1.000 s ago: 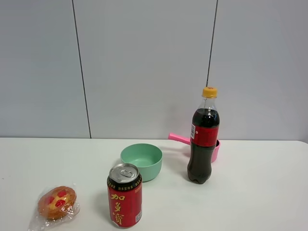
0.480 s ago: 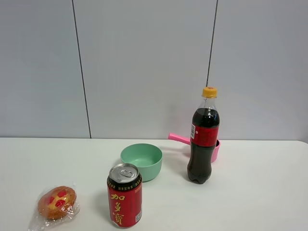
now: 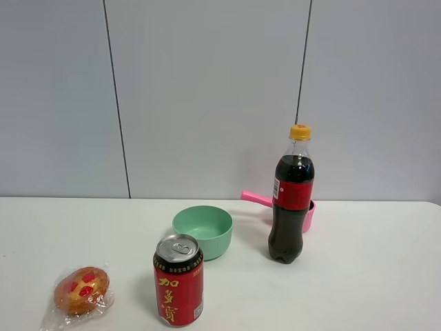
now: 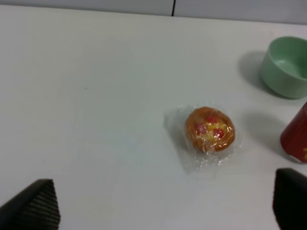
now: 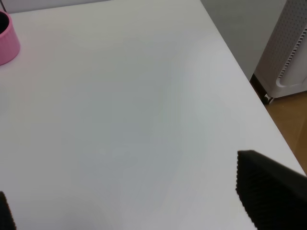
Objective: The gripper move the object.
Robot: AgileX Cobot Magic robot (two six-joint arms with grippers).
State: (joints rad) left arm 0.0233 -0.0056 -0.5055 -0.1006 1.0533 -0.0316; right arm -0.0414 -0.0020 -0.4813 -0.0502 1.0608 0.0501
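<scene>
Tabletop arrangement, with the cola bottle (image 3: 291, 200) taken as the landmark. The bottle stands upright on the white table (image 3: 372, 276), clear plastic, filled with dark cola to the shoulder, sealed by a yellow-orange cap (image 3: 300, 132) and wrapped by a red label. No gripper touches it.

Directly behind the bottle, and partly hidden by it, stands a pink cup-like container (image 3: 309, 215) whose pink handle (image 3: 256, 198) projects away toward the mint-green bowl; its contents cannot be made out. The mint-green bowl (image 3: 202, 230) sits beside the bottle on the handle's side, near it but apart, open side up, and its visible interior holds nothing. Nearer the camera than the bowl, and further from the bottle, stands a red metal can (image 3: 178, 279) with gold lettering, upright, its silver top closed with the pull tab in place. Furthest from the bottle, beyond the can, lies a round golden pastry with red pieces on top (image 3: 82, 290), sealed in clear wrapping.

The left gripper (image 4: 163, 203) hangs over the table near the pastry, its two black fingertips spread wide with nothing between them. The right gripper (image 5: 136, 203) hangs over bare table near the table's edge, likewise parted and empty; the pink container shows at the margin of that wrist view.
</scene>
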